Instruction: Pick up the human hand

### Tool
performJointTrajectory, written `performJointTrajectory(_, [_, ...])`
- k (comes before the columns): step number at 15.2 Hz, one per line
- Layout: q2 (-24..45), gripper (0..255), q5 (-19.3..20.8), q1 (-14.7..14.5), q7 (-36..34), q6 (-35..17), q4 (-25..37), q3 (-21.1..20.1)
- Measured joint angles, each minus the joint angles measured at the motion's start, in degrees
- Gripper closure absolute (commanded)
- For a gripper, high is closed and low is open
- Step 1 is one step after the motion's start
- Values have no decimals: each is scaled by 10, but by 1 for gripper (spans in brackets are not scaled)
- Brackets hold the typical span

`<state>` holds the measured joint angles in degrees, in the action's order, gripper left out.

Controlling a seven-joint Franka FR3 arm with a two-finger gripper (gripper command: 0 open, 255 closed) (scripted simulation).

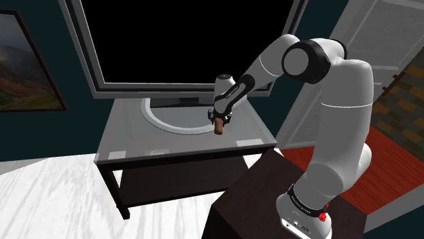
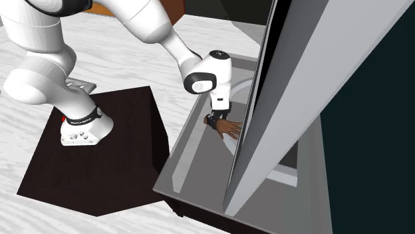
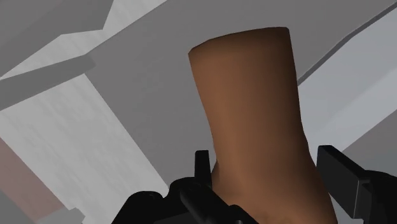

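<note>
Clamped, by the look, on the brown human hand (image 3: pixel 254 108): end effector (image 3: pixel 267 159) with a black finger pressed to each flank. Low over the grey tabletop (image 1: pixel 136 139), at the white base ring (image 1: pixel 166 121) of the television (image 1: pixel 197 41). Probably stiff and light (a moulded model, judging by the plain skin), smooth enough to slip; best held across the narrower wrist end. Contact seen close up in the wrist view; palm spreading towards the screen seen from the second exterior view. Cannot tell whether lifted clear.

White arm (image 1: pixel 343 115), dark joints, black tool (image 1: pixel 220 123)
</note>
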<state>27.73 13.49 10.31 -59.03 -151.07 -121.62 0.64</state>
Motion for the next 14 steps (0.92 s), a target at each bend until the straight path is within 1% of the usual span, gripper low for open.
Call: performJointTrajectory(14, [-84, 255, -18, 7, 22, 79, -4, -11])
